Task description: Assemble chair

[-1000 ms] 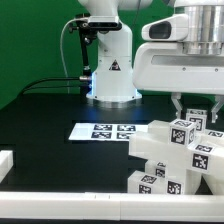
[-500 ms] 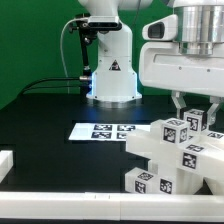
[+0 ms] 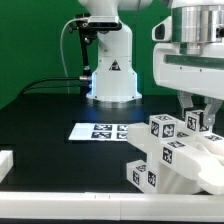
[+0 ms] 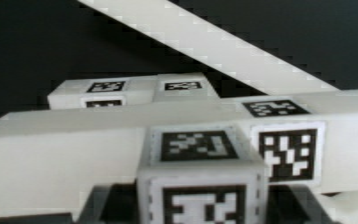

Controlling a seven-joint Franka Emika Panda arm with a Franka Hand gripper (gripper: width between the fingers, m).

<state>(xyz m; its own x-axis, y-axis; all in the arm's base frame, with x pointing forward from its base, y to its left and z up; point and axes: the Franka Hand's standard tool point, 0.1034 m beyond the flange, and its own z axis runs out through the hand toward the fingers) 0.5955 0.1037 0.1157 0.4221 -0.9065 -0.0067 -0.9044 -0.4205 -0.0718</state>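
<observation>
Black bench [image 3: 40, 120] carries the marker board [image 3: 100, 131]; at four o'clock, jaws pinch the chair [image 3: 175, 155] assembly's tagged block.

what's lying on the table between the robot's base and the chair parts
The marker board lies flat between the robot base and the chair parts, seen in the exterior view.

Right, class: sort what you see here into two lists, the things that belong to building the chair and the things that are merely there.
Part of the job:
- chair pieces, white tagged blocks clustered at the exterior view's right
- fingers down at that cluster

Merely there:
- marker board, flat on the table
- white block at the exterior view's left edge
- black cable
</observation>
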